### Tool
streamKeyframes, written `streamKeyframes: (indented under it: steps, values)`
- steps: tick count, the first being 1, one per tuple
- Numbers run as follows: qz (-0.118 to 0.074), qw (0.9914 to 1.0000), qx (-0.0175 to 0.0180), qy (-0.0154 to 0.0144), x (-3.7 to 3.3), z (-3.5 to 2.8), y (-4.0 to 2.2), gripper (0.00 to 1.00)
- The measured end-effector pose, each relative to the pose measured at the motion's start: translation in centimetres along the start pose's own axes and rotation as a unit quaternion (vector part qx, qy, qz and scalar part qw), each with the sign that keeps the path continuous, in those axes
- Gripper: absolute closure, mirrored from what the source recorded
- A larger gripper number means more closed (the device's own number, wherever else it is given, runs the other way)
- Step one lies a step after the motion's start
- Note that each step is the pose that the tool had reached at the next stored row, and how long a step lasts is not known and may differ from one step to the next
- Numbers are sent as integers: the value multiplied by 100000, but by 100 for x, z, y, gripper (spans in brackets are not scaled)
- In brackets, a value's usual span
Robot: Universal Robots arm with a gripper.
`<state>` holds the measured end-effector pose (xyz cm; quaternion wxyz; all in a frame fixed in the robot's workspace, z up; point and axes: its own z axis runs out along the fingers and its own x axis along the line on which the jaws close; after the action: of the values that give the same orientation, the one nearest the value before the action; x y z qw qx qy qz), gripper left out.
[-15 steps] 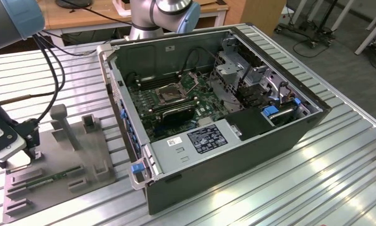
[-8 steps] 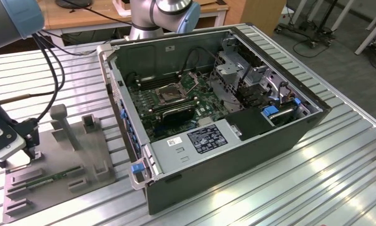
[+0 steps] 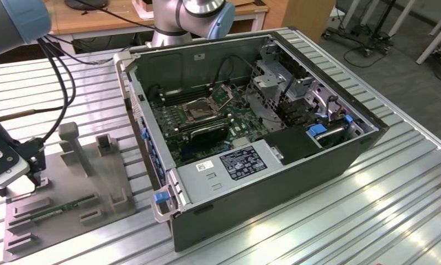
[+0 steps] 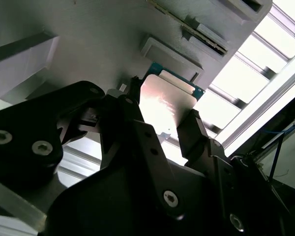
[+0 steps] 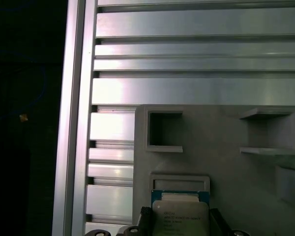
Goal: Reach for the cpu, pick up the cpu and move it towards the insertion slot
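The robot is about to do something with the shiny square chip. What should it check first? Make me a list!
1. Black gripper centred on the silvery flat square cpu: ok, the cpu sits in its middle in both wrist views.
2. Firm hold on the cpu: cannot tell.
3. Cpu lifted clear of the grey plastic holder tray: cannot tell.
4. Open black computer case leaves the shiny metal-framed square insertion slot reachable from above: ok.
5. Black cable arching inside the case, out of the way: cannot tell.
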<state>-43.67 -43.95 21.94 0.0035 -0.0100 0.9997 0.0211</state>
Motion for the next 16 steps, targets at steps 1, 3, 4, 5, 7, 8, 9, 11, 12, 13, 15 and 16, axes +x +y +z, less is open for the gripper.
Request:
streamKeyframes:
  steps: [1, 3, 4, 5, 7, 8, 9, 11, 12, 13, 15, 16]
  values:
    - [1, 100000, -6, -9, 0, -5, 0, 46]
    - [1, 100000, -7, -11, 0, -16, 1, 46]
    - [2, 100000, -9, -13, 0, -21, 1, 46]
    - [0, 100000, -17, -26, -1, -24, 2, 46]
    - [1, 100000, -10, -16, 0, -35, 2, 46]
    - [0, 100000, -9, -14, -1, -43, 2, 46]
    - [2, 100000, -8, -13, 0, -44, 2, 46]
    - [1, 100000, -6, -11, -1, -48, 2, 46]
    - [0, 100000, -6, -8, -1, -51, 2, 46]
    - [2, 100000, -2, -3, 0, -55, 2, 46]
    - [4, 100000, -13, -20, -1, -57, 3, 46]
    - [1, 100000, -10, -14, -1, -60, 3, 46]
